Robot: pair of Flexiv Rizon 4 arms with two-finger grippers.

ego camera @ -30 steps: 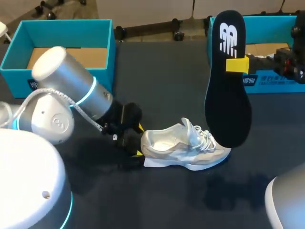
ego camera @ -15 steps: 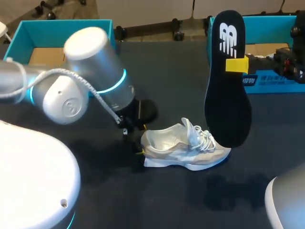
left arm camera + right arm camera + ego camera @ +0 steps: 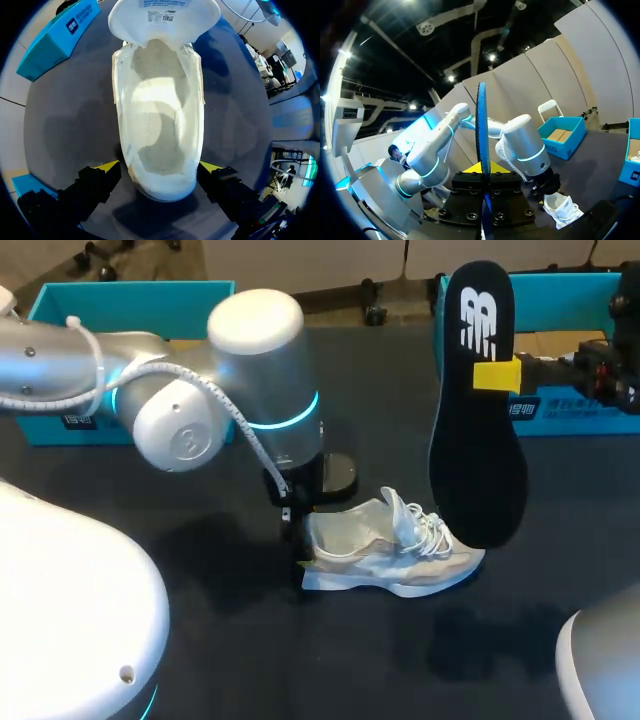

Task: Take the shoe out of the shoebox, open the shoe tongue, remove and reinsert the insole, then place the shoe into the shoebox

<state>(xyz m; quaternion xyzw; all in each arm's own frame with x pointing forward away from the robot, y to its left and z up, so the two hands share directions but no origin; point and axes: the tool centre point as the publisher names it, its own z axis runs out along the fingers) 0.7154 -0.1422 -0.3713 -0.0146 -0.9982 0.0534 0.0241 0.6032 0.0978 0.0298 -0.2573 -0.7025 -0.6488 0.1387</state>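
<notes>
A pale grey shoe [image 3: 390,552] stands on its sole on the black table, with the toe to the right. My left arm [image 3: 265,390] stands over its heel. In the left wrist view the shoe's bare inside [image 3: 159,125] faces the camera with the tongue [image 3: 165,17] folded out. My left gripper [image 3: 159,172] is open, one yellow tip on each side of the heel. My right gripper [image 3: 497,375] is shut on the black insole [image 3: 478,410], which hangs upright above the toe. From the right wrist, the insole [image 3: 481,120] shows edge-on between the fingers.
A teal shoebox [image 3: 570,295] stands open at the back right behind the insole. Another teal box [image 3: 130,295] sits at the back left, partly hidden by my left arm. Bare black table surface [image 3: 400,660] lies in front of the shoe.
My left arm has swung to the right and now stands upright over the shoe's heel. The shoe, the insole and my right arm have not moved.
</notes>
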